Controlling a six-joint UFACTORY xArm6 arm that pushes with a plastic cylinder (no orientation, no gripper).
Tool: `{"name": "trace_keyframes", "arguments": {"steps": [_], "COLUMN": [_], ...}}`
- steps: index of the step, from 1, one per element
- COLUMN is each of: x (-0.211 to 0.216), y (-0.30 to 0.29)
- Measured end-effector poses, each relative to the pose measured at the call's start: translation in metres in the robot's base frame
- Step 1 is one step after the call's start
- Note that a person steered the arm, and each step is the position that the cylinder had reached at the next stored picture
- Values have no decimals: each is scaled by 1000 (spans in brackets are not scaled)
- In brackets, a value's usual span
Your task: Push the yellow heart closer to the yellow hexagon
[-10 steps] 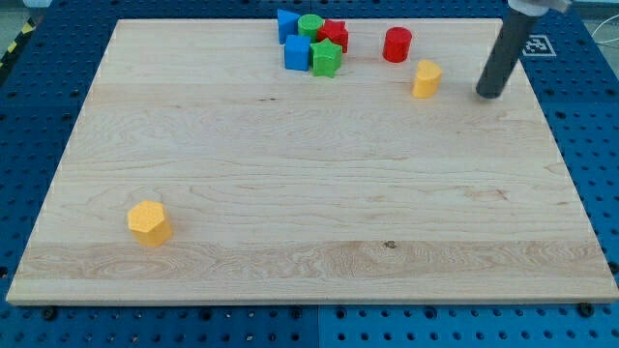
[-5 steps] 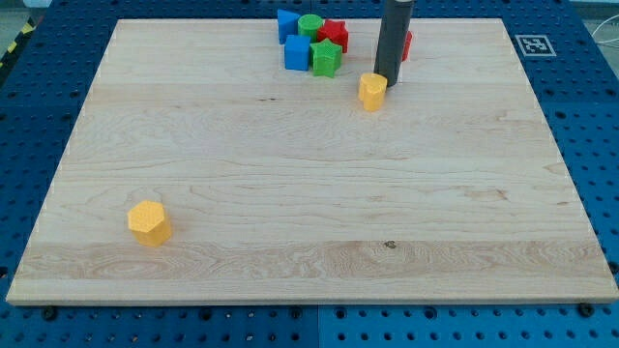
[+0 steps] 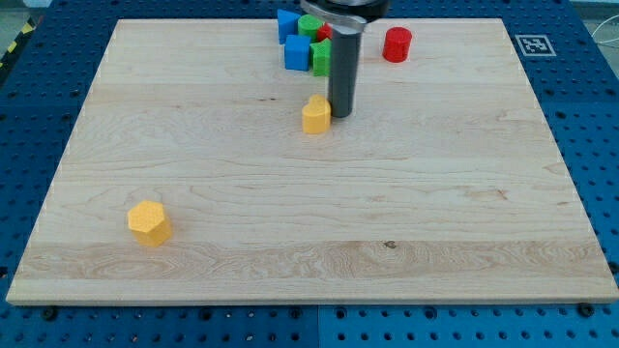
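The yellow heart [image 3: 315, 114] lies on the wooden board a little above the middle. My tip [image 3: 340, 116] stands right against its right side, touching or nearly so. The yellow hexagon [image 3: 149, 222] sits far off at the board's lower left. The dark rod rises from the tip toward the view's top and hides part of the block cluster behind it.
At the board's top stands a cluster: a blue block [image 3: 287, 21], a blue cube [image 3: 296, 53], a green cylinder [image 3: 310, 24], a green block [image 3: 320, 56] and a red block [image 3: 326, 32], partly hidden. A red cylinder [image 3: 397, 44] stands apart at the right.
My tip swept from the upper right leftward and downward, reached the yellow heart and pushed it left and down, away from the red cylinder toward the board's middle.
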State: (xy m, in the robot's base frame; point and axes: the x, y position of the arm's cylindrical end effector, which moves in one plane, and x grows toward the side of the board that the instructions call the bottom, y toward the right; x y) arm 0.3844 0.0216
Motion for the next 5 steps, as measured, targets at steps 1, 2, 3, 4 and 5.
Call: {"name": "trace_keyframes", "arguments": {"steps": [1, 2, 3, 4, 5], "x": [11, 25, 41, 58, 75], "y": [-39, -68, -92, -112, -130]}}
